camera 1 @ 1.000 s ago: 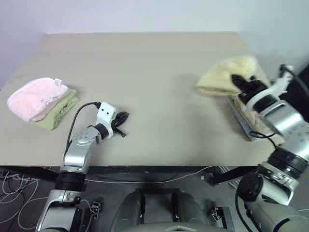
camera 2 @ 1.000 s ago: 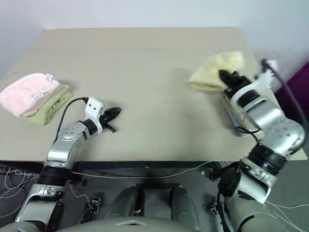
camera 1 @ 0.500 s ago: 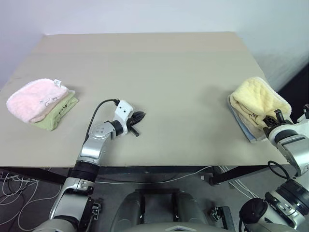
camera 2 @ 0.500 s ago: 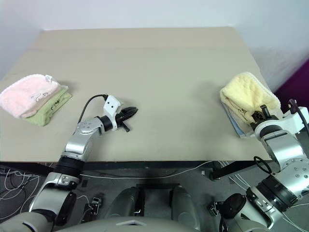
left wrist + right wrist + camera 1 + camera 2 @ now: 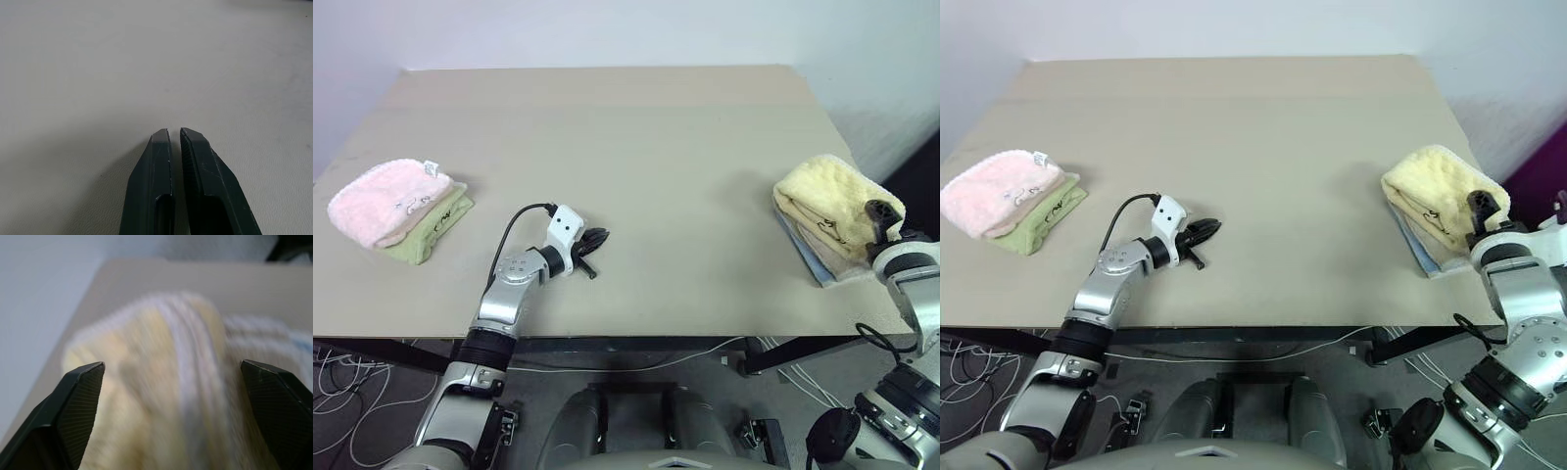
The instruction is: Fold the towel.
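Note:
The pale yellow towel point(image 5: 832, 194) lies folded on top of a stack at the table's right edge. My right gripper point(image 5: 880, 215) is at the towel's near right side. In the right wrist view its fingers point(image 5: 73, 396) stand wide apart, and the towel point(image 5: 161, 382) lies just beyond and between them, not pinched: the gripper is open. My left gripper point(image 5: 594, 238) is low over the bare table point(image 5: 656, 127), left of the middle. Its two fingers point(image 5: 159, 161) are pressed together on nothing.
Under the yellow towel lie a cream folded towel point(image 5: 847, 253) and a bluish cloth point(image 5: 811, 258) that reach the table's right edge. At the far left a fluffy pink towel point(image 5: 384, 199) rests on a green one point(image 5: 438, 227). Cables hang below the front edge.
My right gripper carried the yellow towel rightward, set it on the stack and opened. My left arm shifted right early on, then stayed still.

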Robot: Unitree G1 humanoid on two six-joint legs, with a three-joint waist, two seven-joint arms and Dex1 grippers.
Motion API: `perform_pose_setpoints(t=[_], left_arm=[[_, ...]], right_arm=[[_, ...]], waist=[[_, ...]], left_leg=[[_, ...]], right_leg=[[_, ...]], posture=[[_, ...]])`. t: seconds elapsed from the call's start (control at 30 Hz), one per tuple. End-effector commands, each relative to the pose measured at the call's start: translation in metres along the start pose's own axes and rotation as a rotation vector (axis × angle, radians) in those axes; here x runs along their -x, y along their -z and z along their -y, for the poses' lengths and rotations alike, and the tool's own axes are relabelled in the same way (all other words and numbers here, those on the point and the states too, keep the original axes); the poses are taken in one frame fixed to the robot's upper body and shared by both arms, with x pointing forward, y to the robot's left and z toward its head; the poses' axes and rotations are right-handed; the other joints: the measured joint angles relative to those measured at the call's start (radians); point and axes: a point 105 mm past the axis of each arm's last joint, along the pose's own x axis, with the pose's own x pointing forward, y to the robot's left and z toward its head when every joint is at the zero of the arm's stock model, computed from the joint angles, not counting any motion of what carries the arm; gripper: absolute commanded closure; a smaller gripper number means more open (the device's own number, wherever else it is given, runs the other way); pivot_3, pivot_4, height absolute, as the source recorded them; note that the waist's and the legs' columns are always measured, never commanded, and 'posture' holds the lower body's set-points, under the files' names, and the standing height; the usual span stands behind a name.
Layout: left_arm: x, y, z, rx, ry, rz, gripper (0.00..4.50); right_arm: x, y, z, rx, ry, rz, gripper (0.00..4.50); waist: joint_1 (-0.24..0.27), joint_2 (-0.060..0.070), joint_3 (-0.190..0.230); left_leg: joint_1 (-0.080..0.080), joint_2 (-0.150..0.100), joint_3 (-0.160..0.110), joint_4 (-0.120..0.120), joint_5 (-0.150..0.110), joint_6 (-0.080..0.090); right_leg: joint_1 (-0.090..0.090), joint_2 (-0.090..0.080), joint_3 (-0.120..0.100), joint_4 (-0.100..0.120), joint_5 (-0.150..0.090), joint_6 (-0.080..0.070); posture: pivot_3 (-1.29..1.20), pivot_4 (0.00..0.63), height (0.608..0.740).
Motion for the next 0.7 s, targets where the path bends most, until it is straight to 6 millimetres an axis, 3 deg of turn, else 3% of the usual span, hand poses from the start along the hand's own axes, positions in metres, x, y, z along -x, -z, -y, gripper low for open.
perform_pose_setpoints(t=[0.03,0.17,0.27,0.33,0.53,0.7], left_arm=[[0.001,-0.005,0.002,-0.016,-0.002,0.028,4.12],[0.002,-0.005,-0.004,0.001,-0.036,0.035,4.12],[0.004,-0.005,-0.010,0.005,-0.094,0.044,4.12],[0.006,-0.006,-0.012,0.013,-0.122,0.052,4.12],[0.020,-0.006,-0.015,0.042,-0.193,0.069,4.12],[0.033,-0.004,-0.018,0.040,-0.236,0.061,4.12]], right_arm=[[0.004,-0.027,-0.027,0.061,-0.102,0.126,0.01],[0.003,-0.017,-0.060,0.293,-0.226,0.121,0.01],[0.008,0.021,-0.092,0.651,-0.395,0.066,0.01],[0.013,0.048,-0.105,0.777,-0.509,0.027,0.01],[0.030,0.131,-0.132,0.951,-0.840,-0.109,0.01],[0.032,0.177,-0.129,0.966,-0.958,-0.201,0.01]], waist=[[0.000,0.000,0.000],[-0.001,0.000,0.000],[-0.001,0.001,-0.001],[-0.001,0.001,-0.001],[-0.001,0.000,0.000],[0.002,0.000,0.000]], left_leg=[[0.000,0.000,0.000,0.000,0.000,0.000],[0.001,0.000,0.000,0.000,0.000,0.000],[0.001,0.000,0.000,0.000,0.000,0.000],[0.001,0.000,0.000,0.000,0.000,0.000],[0.002,0.000,-0.001,0.000,0.000,0.000],[0.002,0.000,-0.001,0.001,0.000,0.000]], right_leg=[[0.000,0.000,0.000,0.000,0.000,0.000],[0.001,0.000,0.000,0.000,0.000,0.000],[0.001,0.000,0.000,0.000,0.000,0.000],[0.001,0.001,0.000,0.000,0.000,0.000],[0.001,0.000,0.000,-0.001,0.000,0.000],[0.001,0.000,-0.001,-0.001,0.000,0.000]], posture=[[0.00,0.150,0.740],[0.00,0.150,0.740],[0.00,0.150,0.740],[0.00,0.150,0.740],[0.00,0.150,0.740],[0.00,0.150,0.740]])
